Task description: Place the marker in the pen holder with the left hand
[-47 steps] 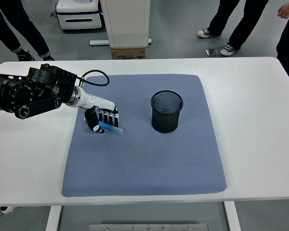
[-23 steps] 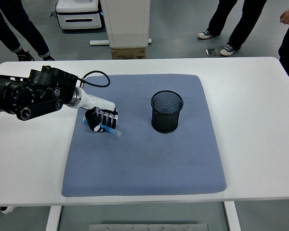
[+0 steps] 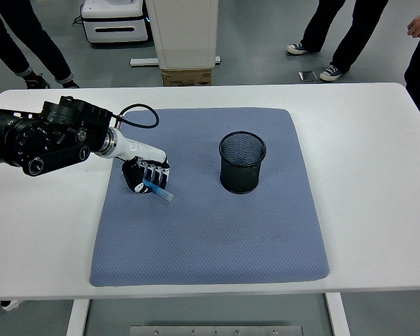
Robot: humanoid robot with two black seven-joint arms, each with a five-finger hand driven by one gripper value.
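Just left of the frame's centre, the left hand (image 3: 145, 175) is down on the blue mat (image 3: 210, 231), its fingers curled around a blue marker (image 3: 159, 190). Only the marker's lower end shows, sticking out from under the hand and pointing toward the lower right; it lies low, at or just above the mat, and whether it touches the cloth cannot be told. The black arm (image 3: 45, 136) comes in from the left edge at mid-height, with a white wrist section and a looped black cable (image 3: 136, 110) above it.

To the right of the hand, well apart from it, a black mesh pen holder (image 3: 242, 162) stands upright on the mat, slightly above the picture's centre. Nothing can be made out inside its dark opening.

The mat covers the middle of the white table (image 3: 378, 175). Across the top of the frame, on the grey floor beyond the table, stand people's legs and shoes, a white cabinet (image 3: 182, 31) and a cardboard box (image 3: 187, 77) at its foot.
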